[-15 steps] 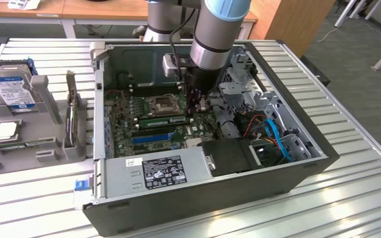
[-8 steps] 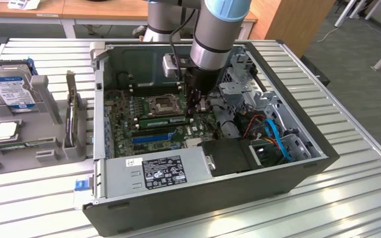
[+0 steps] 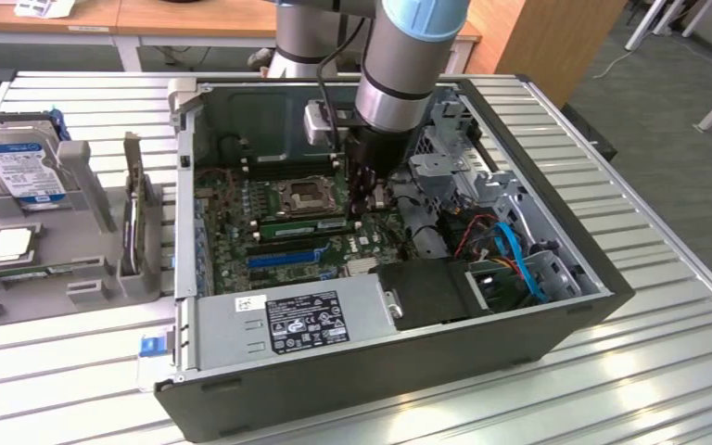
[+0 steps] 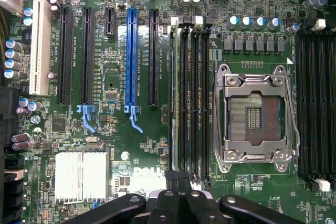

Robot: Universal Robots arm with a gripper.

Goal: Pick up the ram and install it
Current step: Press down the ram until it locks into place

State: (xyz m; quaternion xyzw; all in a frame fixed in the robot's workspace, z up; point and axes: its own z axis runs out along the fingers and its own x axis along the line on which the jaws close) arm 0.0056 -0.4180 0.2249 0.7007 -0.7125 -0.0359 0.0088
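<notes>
The ram, a thin green stick, lies along the black memory slots next to the CPU socket inside the open computer case. My gripper reaches down into the case at the end of that stick towards the exterior view's right. In the wrist view the gripper is shut, its dark fingertips pressed together over one end of the memory slots. I cannot tell whether the fingertips touch the stick.
A power supply fills the case's near side, with a drive cage and blue cables at the exterior view's right. Outside the case, a grey fixture holds a hard drive and an expansion card on edge.
</notes>
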